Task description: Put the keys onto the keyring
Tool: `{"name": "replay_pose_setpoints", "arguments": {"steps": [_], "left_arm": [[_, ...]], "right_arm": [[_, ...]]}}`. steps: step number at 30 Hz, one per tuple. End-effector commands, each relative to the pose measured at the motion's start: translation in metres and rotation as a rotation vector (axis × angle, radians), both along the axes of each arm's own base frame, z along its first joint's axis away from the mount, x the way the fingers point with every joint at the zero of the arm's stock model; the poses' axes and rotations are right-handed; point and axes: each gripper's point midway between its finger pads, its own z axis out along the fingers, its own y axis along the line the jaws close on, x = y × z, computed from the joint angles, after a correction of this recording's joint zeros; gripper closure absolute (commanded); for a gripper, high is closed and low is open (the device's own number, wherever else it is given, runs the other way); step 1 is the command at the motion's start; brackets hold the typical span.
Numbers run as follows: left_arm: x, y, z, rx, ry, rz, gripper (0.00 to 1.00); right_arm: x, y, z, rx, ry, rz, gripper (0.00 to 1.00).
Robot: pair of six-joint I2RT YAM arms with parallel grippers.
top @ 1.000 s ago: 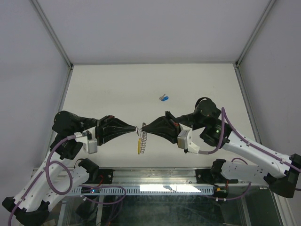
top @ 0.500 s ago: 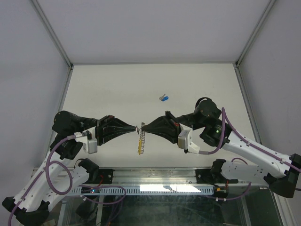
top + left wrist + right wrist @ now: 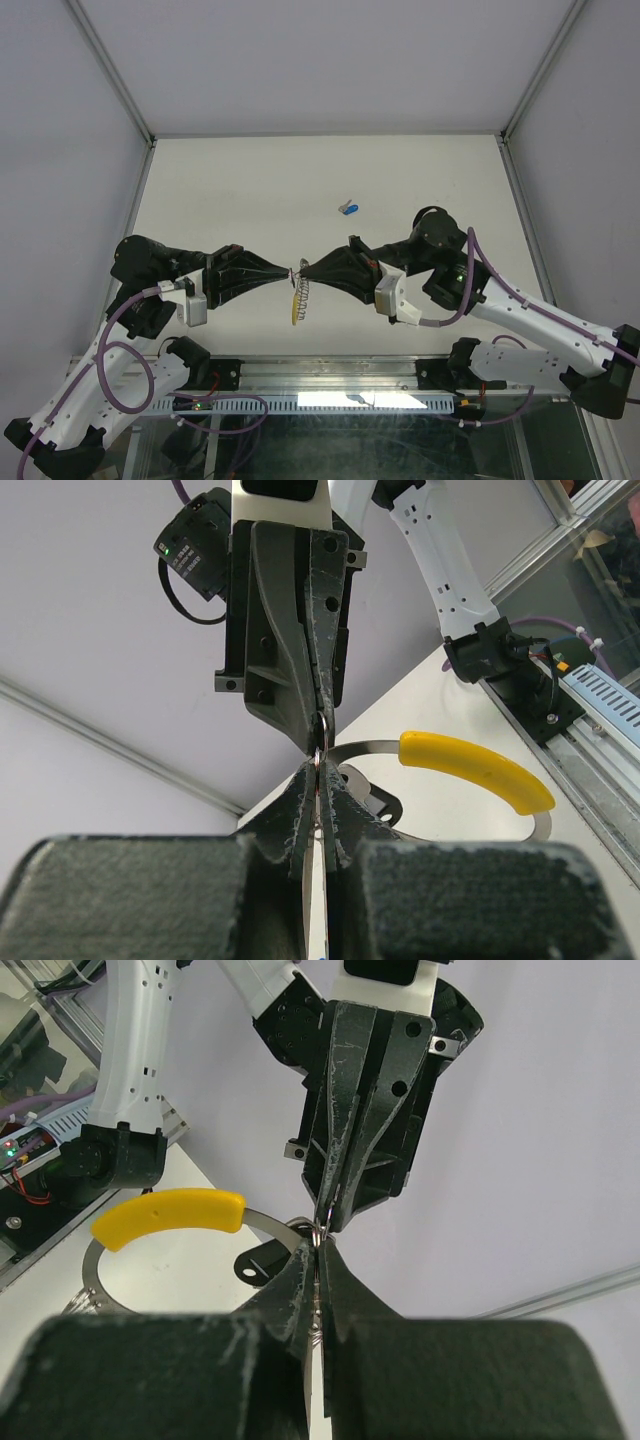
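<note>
Left gripper (image 3: pixel 289 272): clenched; its tip is at the centre of the top view, nose to nose with the other arm's tip
Right gripper (image 3: pixel 304 270): clenched as well; its tip is just short of the left one's
Grip: both wrist views show a thin metal strip pinched in each pair of fingers and a tiny wire loop between the tips; I cannot tell whether either strip is a key or the ring's own band
Keyring (image 3: pixel 299 298): hangs just below the tips; the yellow segment (image 3: pixel 475 768) is on the side away from them
Blue key (image 3: pixel 348 208): lies loose on the table (image 3: pixel 220 190), up and right of the tips and well apart; not yet on the ring
Risk: the pinch area is very small; any sideways pull or twist between the arms could slip the metal out, and the keyring would drop; uneven pushing could bend the wire loop or make the threading miss
Change: the keyring has swung, looking narrow half a second ago and showing its width again now; the right wrist has shifted slightly left; both clenches and the blue key are unchanged
</note>
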Motion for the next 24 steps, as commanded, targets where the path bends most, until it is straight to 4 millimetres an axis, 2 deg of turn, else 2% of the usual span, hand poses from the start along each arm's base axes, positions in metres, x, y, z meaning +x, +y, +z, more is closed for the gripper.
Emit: {"name": "replay_pose_setpoints", "arguments": {"steps": [1, 24], "left_arm": [[-0.0122, 0.0027, 0.0195, -0.033, -0.079, -0.038, 1.00], [-0.0104, 0.0025, 0.0198, -0.036, -0.076, -0.028, 1.00]], "right_arm": [[-0.0038, -0.0033, 0.0361, 0.099, -0.053, -0.003, 1.00], [-0.0029, -0.0109, 0.0398, 0.110, -0.056, -0.037, 1.00]]}}
